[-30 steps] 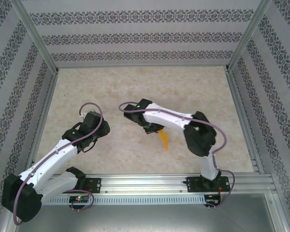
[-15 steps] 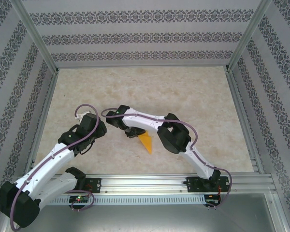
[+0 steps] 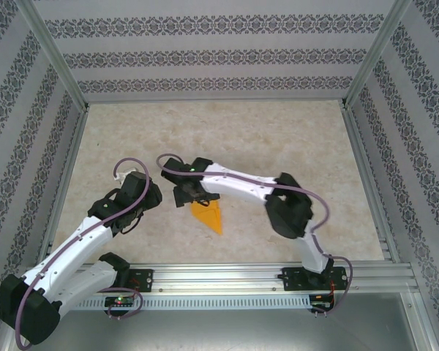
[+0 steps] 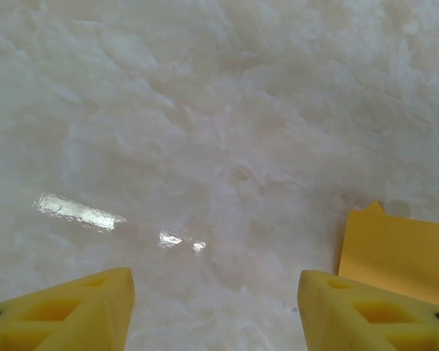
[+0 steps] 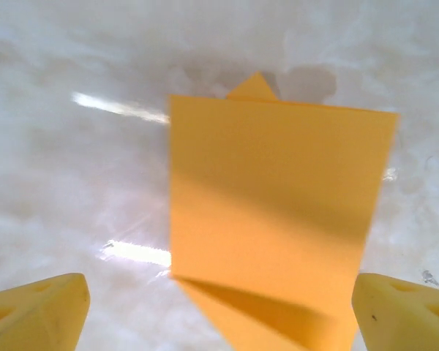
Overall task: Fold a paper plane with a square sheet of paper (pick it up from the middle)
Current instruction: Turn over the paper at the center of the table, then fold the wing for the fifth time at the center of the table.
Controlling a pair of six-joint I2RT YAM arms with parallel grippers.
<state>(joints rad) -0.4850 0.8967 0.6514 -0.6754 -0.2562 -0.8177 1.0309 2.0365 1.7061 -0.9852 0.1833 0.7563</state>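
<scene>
Right gripper [image 5: 216,289] is swinging toward the left arm, letting go of the creased orange-yellow paper plane [image 3: 207,217], tip cropped at the wrist; left gripper [image 4: 216,281] is idling unclenched.

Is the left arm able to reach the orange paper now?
Probably yes: the paper lies right beside the open left pincer, nothing between them, though the right pincer hovers over it.

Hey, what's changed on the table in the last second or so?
The right pincer swung left toward the left arm, carrying the folded orange paper with it. It then opened and let go, and the paper now lies on the table beneath it. The left pincer stayed open and empty, its arm barely shifting.
</scene>
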